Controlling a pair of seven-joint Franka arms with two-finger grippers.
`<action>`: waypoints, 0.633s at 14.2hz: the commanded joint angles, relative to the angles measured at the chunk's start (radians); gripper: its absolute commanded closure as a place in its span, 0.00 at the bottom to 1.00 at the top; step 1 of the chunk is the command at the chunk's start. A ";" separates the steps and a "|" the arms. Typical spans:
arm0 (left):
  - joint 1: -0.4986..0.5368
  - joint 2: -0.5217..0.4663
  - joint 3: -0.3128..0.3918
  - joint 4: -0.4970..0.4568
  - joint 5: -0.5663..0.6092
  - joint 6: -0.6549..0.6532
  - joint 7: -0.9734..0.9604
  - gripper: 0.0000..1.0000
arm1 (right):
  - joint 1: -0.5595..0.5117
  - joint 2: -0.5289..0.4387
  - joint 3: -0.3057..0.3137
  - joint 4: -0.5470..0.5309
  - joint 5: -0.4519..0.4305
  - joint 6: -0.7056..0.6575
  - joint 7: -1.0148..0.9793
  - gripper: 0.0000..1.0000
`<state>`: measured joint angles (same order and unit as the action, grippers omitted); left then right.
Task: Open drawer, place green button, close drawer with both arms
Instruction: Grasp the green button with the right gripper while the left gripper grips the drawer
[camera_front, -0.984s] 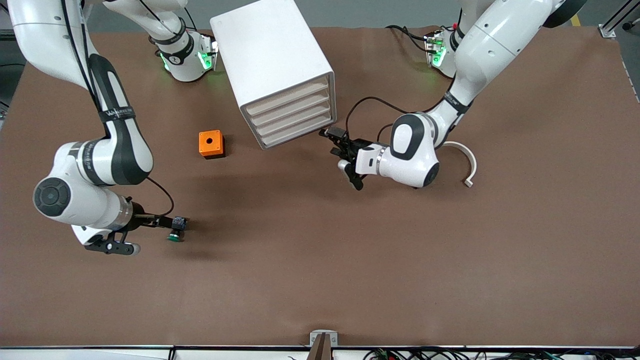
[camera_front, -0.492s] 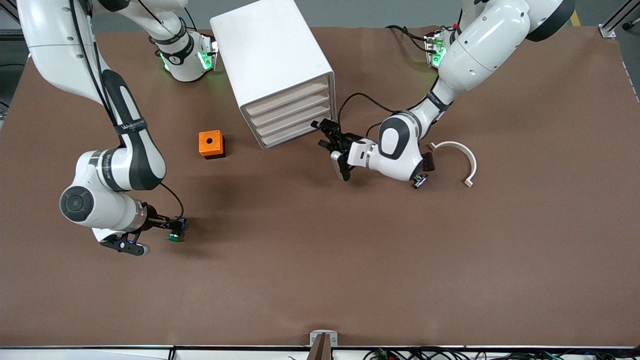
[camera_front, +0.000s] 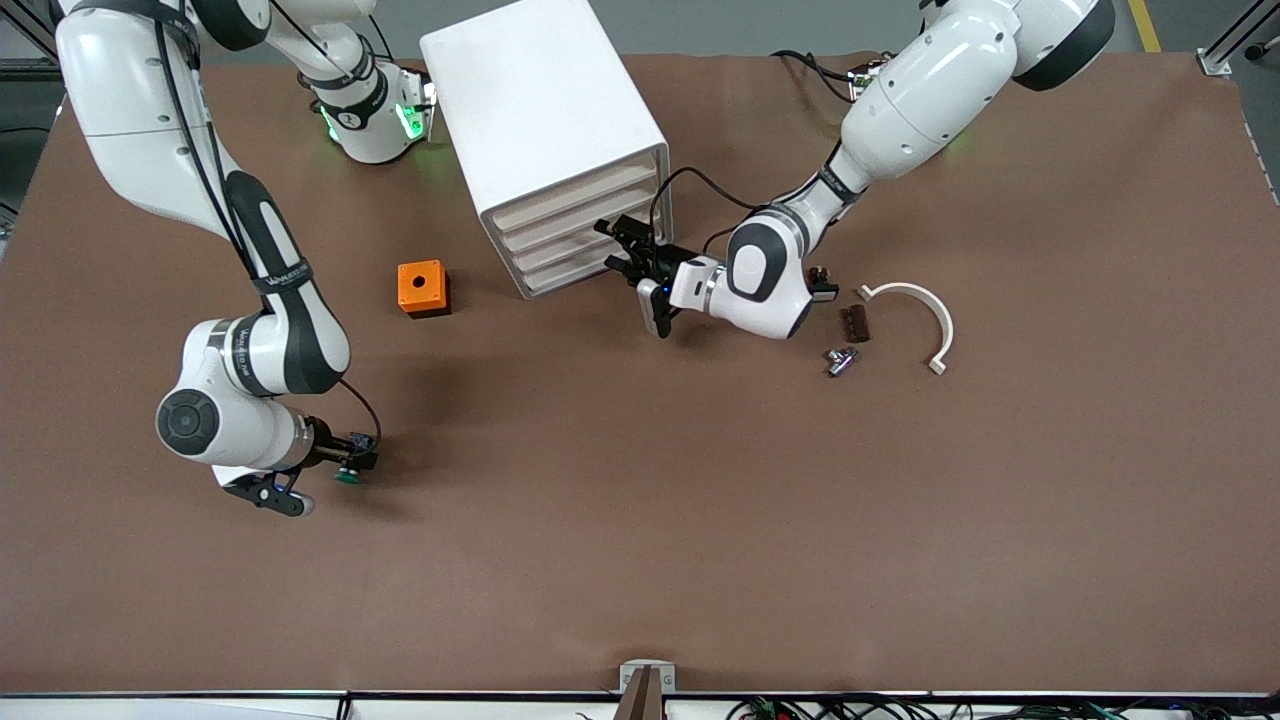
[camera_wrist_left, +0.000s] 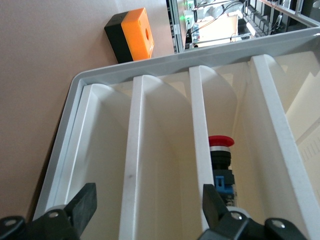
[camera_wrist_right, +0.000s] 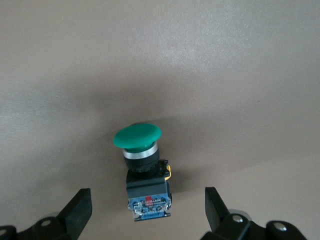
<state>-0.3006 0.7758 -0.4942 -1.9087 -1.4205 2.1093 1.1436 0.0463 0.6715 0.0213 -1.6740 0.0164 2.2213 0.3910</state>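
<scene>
The white four-drawer cabinet (camera_front: 545, 110) stands near the robots' bases, all drawers shut. The drawer (camera_front: 578, 243) is third from its top. My left gripper (camera_front: 622, 248) is open, right in front of the lower drawer fronts; in the left wrist view (camera_wrist_left: 150, 205) its fingers straddle the white ribs of those fronts. The green-capped button (camera_front: 347, 475) lies on its side on the table, nearer to the front camera, toward the right arm's end. My right gripper (camera_front: 345, 462) is open, one finger on each side of the button's blue end (camera_wrist_right: 148, 205), not touching it.
An orange cube with a hole (camera_front: 422, 288) sits beside the cabinet. A white curved piece (camera_front: 930, 310), a small brown part (camera_front: 855, 322) and a small metal part (camera_front: 838, 360) lie toward the left arm's end. A red-capped button (camera_wrist_left: 220, 160) shows between the drawer fronts.
My left gripper has moved from the open table up to the cabinet's drawer fronts, uncovering the small parts. My right arm has slid closer over the green button, which has not moved.
</scene>
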 joint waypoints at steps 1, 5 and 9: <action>-0.002 0.026 -0.006 0.003 -0.024 0.009 0.050 0.11 | 0.001 0.010 0.005 0.004 -0.016 -0.009 0.026 0.00; -0.051 0.054 -0.004 0.003 -0.136 0.009 0.140 0.17 | -0.002 0.031 0.003 0.007 -0.018 -0.006 0.025 0.00; -0.066 0.056 0.000 0.007 -0.160 0.009 0.157 0.33 | 0.000 0.037 0.003 0.008 -0.018 -0.003 0.025 0.00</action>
<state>-0.3433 0.8260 -0.4907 -1.9060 -1.5548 2.1110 1.2699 0.0464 0.7044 0.0212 -1.6739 0.0164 2.2186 0.3918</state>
